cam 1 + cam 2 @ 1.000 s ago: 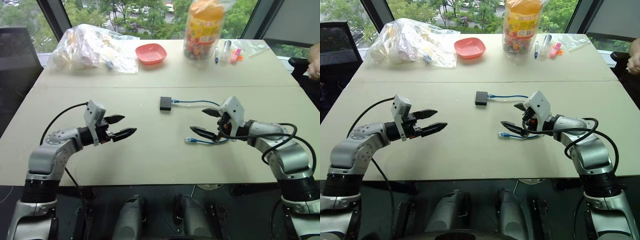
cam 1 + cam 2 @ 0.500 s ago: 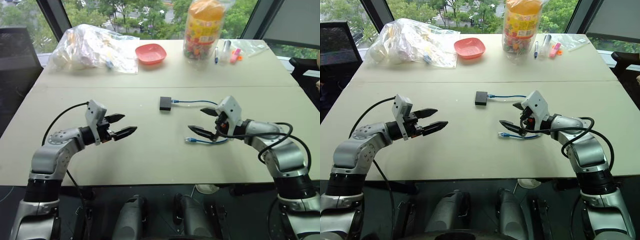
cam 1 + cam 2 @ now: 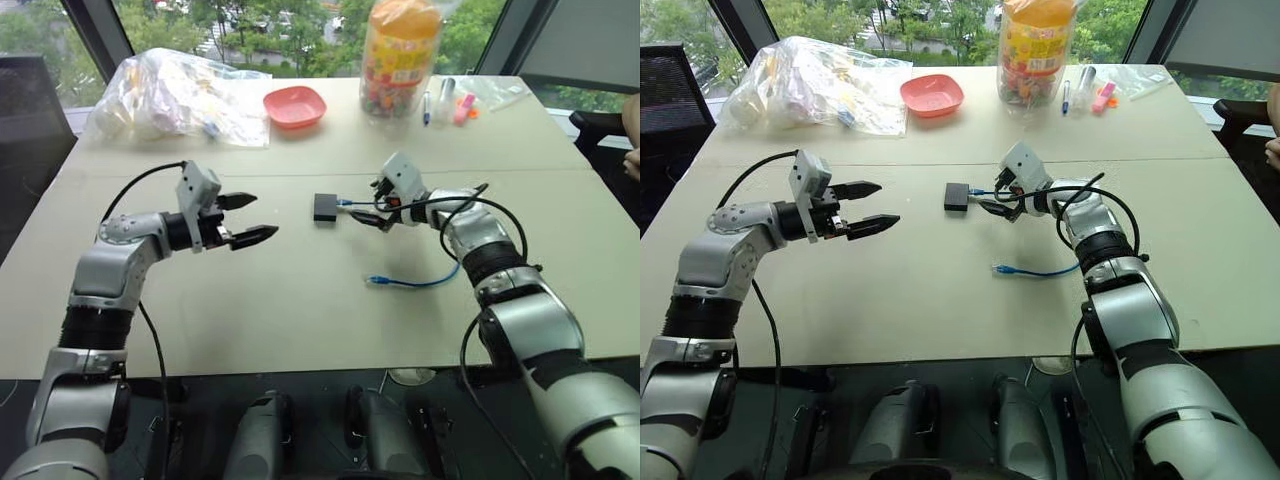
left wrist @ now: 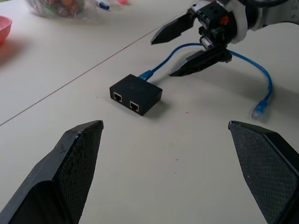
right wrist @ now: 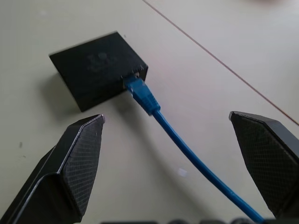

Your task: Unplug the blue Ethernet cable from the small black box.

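The right gripper (image 3: 372, 207) had reached forward, jaws wide around the blue Ethernet cable (image 5: 187, 149), seemingly not touching it, still plugged into the small black box (image 3: 325, 207) mid-table. Left gripper (image 3: 245, 220) gaped empty.

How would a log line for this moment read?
right gripper: open, straddling thin blue Ethernet cable | cable: plugged into small black box | left gripper: open

Beige table (image 3: 300, 320) made of two tops butted together (seam line runs across the middle). Big windows (image 3: 300, 20) behind the far edge with dark slanted frames, green trees outside, daylight coming in. Black chair (image 3: 30, 110) at the left side, another dark chair (image 3: 1240, 110) at the right. Dark floor below the near edge.
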